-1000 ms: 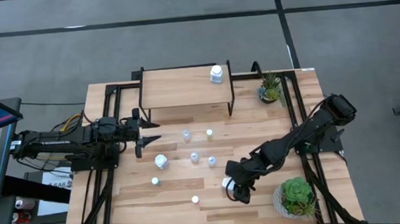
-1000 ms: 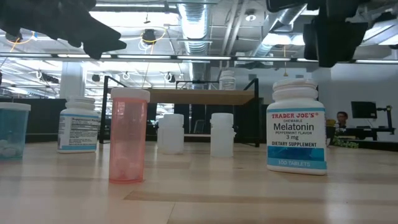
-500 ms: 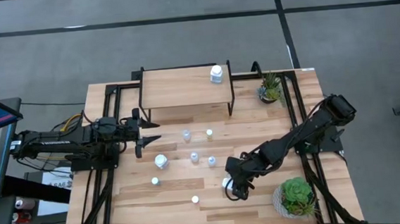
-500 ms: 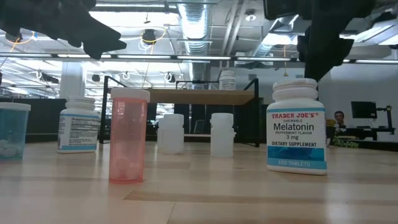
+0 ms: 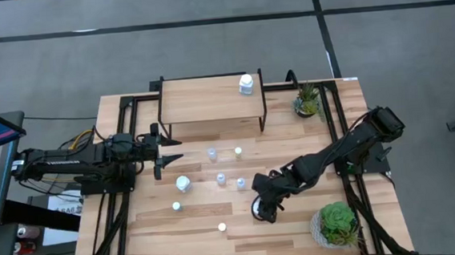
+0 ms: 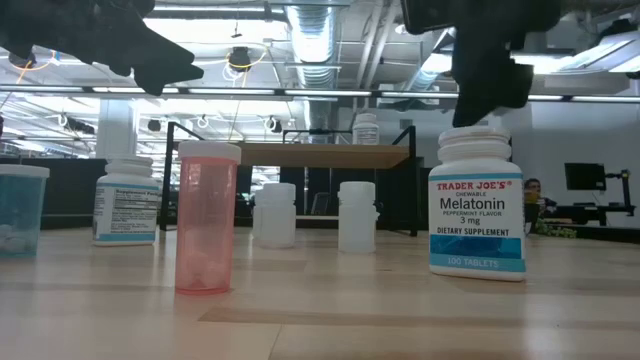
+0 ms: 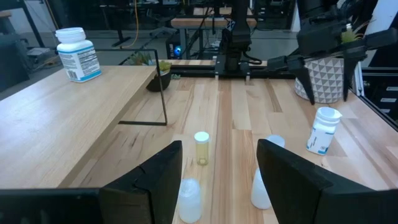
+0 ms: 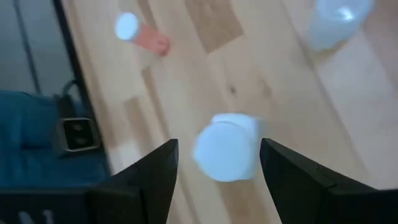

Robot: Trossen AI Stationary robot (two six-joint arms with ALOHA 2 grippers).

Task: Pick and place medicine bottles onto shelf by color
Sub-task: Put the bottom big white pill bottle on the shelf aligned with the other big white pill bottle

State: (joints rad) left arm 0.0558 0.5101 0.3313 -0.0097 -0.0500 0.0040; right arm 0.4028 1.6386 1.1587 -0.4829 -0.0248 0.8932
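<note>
**Q:** What portion of the sorting is complete?

**A:** One white bottle [image 5: 246, 83] stands on the shelf [image 5: 201, 99], near its right end. The other bottles are on the surface [image 5: 162, 228] in front of the shelf. Judged from this, the task is at an early stage.

**Q:** Which bottles are left?

**A:** The high view shows a larger white bottle [image 5: 182, 183], a yellowish bottle [image 5: 238, 152], several small pale ones near the middle, and two small white-capped ones nearer the front edge. The low view shows one of these as a pink bottle [image 6: 207, 217]. The Melatonin bottle [image 6: 477, 203] stands under the right arm.

**Q:** State of the right hand?

**A:** The right hand [image 8: 216, 163] is directly above the Melatonin bottle. In the right wrist view its fingers are spread, with the white cap between them. The fingers are apart and grip nothing; contact with the cap cannot be confirmed.

**Q:** State of the left hand?

**A:** The left hand [image 7: 217, 167] waits at the left side of the surface, pointing toward the bottles. Its fingers are apart and hold nothing.

**Q:** Probable step in hand?

**A:** Likely a grasp of the Melatonin bottle, for placement beside the white bottle on the shelf.
</note>
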